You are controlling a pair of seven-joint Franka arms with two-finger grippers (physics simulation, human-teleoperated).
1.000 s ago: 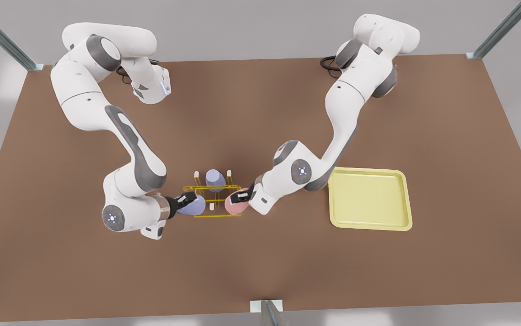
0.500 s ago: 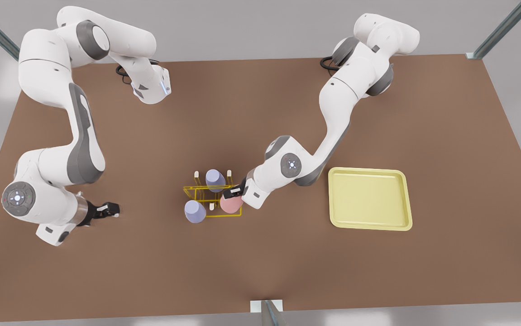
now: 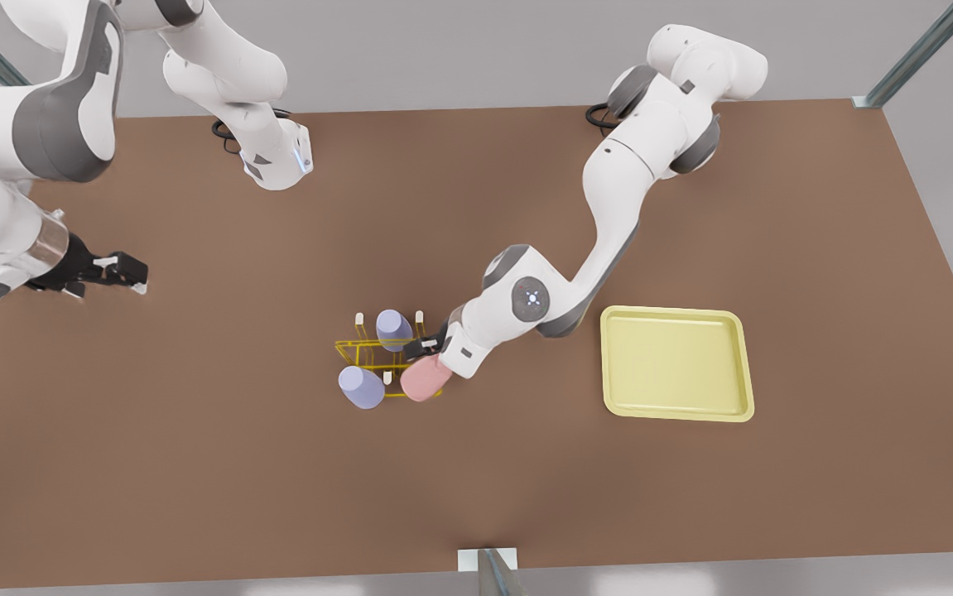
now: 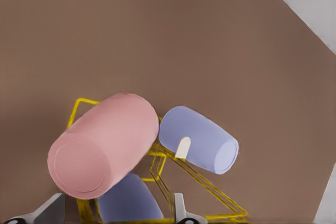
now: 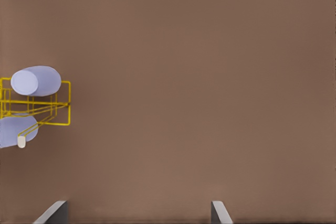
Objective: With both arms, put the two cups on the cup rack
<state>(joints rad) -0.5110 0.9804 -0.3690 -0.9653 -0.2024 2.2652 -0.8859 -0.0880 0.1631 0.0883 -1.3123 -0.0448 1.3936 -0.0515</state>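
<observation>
The salmon pink cup (image 3: 425, 379) (image 4: 105, 145) leans tilted on the front right corner of the yellow wire cup rack (image 3: 352, 345) (image 4: 210, 192). My left gripper (image 3: 424, 348) (image 4: 115, 212) hovers just behind it, fingers spread and open, on the arm at the front view's right. A lavender cup (image 3: 361, 386) (image 5: 16, 129) sits on the rack's front left peg. Another lavender cup (image 3: 393, 329) (image 5: 35, 81) stands on a back peg. My right gripper (image 3: 128, 273) (image 5: 139, 213) is far off at the front view's left, open and empty.
A pale-yellow rimmed tray (image 3: 606, 356) lies to the front view's right of the rack, close to the left arm's elbow. The brown table (image 3: 476, 480) stretches wide in front of the rack. Metal frame posts stand at the table's corners.
The right arm let go of the lavender cup at the rack and drew back far to the front view's left. The pink cup came down onto the rack, and the left gripper's fingers now stand off it.
</observation>
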